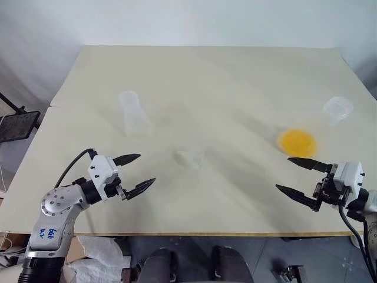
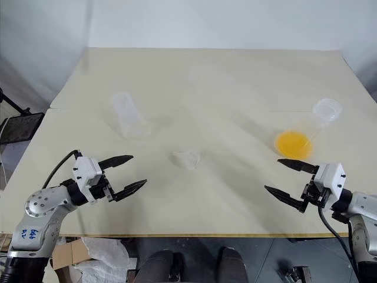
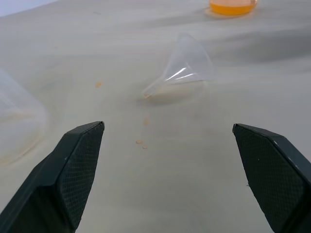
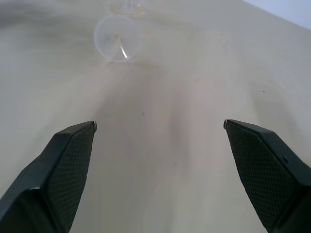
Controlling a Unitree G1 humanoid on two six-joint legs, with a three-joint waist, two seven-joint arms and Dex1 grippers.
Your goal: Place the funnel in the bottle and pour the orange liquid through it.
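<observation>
Funnel (image 1: 189, 158) lies on its side near the middle of the pale matte surface (image 1: 206, 76), a thin clear plastic cone with a short spout; likely very light, slick and easily flicked away, best pinched across the cone's rim. Bottle (image 1: 135, 114) stands well apart behind the left gripper (image 1: 135, 173). Orange liquid (image 1: 297, 142) pools in a clear flask (image 1: 330, 118) ahead of the right gripper (image 1: 294, 176). Both sets of fingers are spread wide, empty.

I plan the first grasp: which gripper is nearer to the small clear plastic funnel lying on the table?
Left. The left gripper is open beside the small clear plastic funnel; the right gripper is open, farther away.
</observation>
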